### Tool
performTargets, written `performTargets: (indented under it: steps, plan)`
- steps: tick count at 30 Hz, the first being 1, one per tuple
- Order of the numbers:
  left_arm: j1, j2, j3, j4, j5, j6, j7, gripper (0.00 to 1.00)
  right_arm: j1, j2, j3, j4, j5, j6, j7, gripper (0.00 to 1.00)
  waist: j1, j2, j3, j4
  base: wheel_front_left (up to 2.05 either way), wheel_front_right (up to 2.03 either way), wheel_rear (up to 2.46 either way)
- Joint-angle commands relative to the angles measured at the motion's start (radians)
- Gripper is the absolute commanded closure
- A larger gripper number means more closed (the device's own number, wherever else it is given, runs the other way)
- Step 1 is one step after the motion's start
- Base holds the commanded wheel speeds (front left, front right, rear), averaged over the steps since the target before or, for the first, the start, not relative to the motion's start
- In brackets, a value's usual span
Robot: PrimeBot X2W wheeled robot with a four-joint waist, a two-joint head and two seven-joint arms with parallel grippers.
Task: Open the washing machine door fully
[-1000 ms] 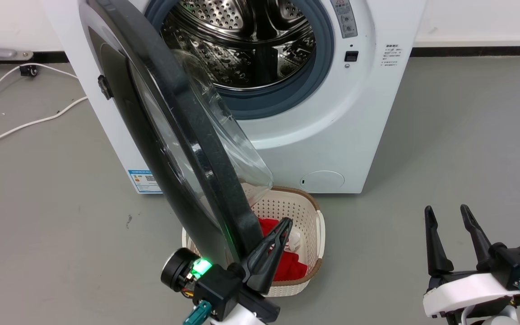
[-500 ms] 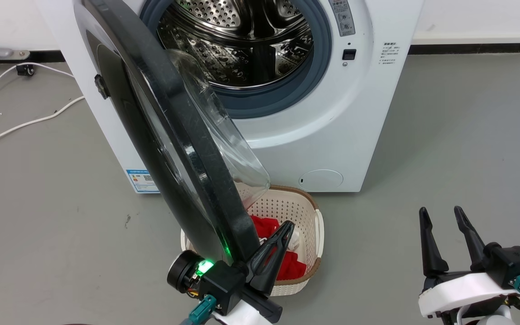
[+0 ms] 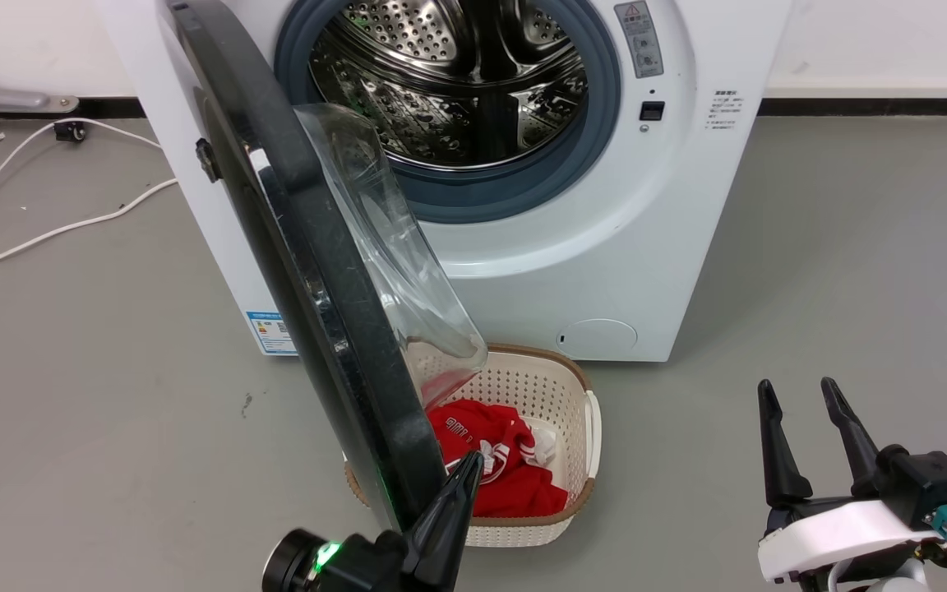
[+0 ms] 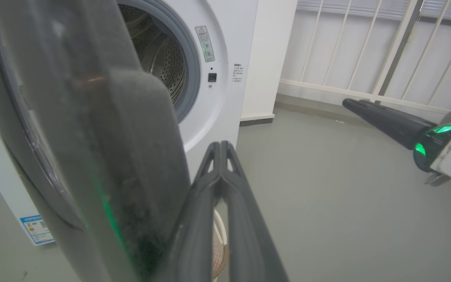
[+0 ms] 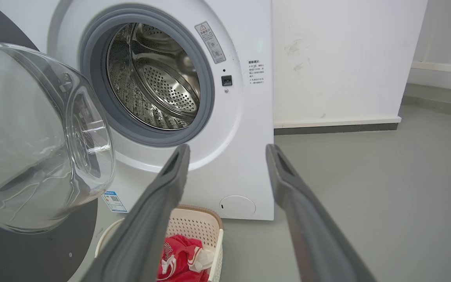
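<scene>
- Farthest left in the head view, a thin white cable [image 3: 46, 234] curls over the grey floor toward 9 o'clock.
- Next, the large round glossy black washing machine door [image 3: 309, 271] stands swung out from the left side of the white front-loading washing machine [image 3: 671, 247] and is seen nearly edge-on. Its long axis runs from 11 o'clock down to 5 o'clock. The black outer face is turned to 9 o'clock, and the bulging clear glass bowl [image 3: 395, 271] faces 3 o'clock, its lower end above the basket.
- Low on the machine's front, just at the door's 9 o'clock side, sits a small blue-and-white label sticker [image 3: 274, 332]; its print is too small to read.
- At 6 o'clock the left gripper [image 3: 467, 469] has its two dark fingers pressed together, the tip just beside the door's lower rim; whether they touch it I cannot tell.
- On the floor before the machine, a cream perforated plastic basket [image 3: 584, 411] holds a red garment with white lettering [image 3: 506, 477] that cannot be read.
- Toward 12 o'clock the perforated steel drum [image 3: 457, 74] lies open inside the grey rubber ring [image 3: 473, 201].
- At the ring's 2 o'clock are a grey warning sticker with a red triangle [image 3: 636, 37] and a block of tiny illegible print [image 3: 726, 111].
- Low on the machine, toward its 5 o'clock corner, is a small round white flap [image 3: 597, 337].
- At 4 o'clock the right gripper [image 3: 796, 386] points to 12 o'clock with its fingers spread apart, well apart from the machine.
</scene>
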Motion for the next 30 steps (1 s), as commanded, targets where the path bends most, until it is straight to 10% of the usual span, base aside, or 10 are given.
performTargets:
  steps: [1,30]
  plan:
    - [0.022,0.009,0.011,-0.012,0.001,0.014,0.003,1.0,0.01,0.002,0.002,-0.005,0.004,0.0,-0.002,0.0,0.0,-0.0001,-0.004,0.008,0.0,0.0,0.0]
    - [0.198,0.089,0.152,-0.173,-0.007,0.168,0.003,1.0,0.058,0.001,-0.037,-0.025,0.01,0.0,-0.002,0.0,0.0,-0.0001,0.0,0.233,0.0,0.0,0.0]
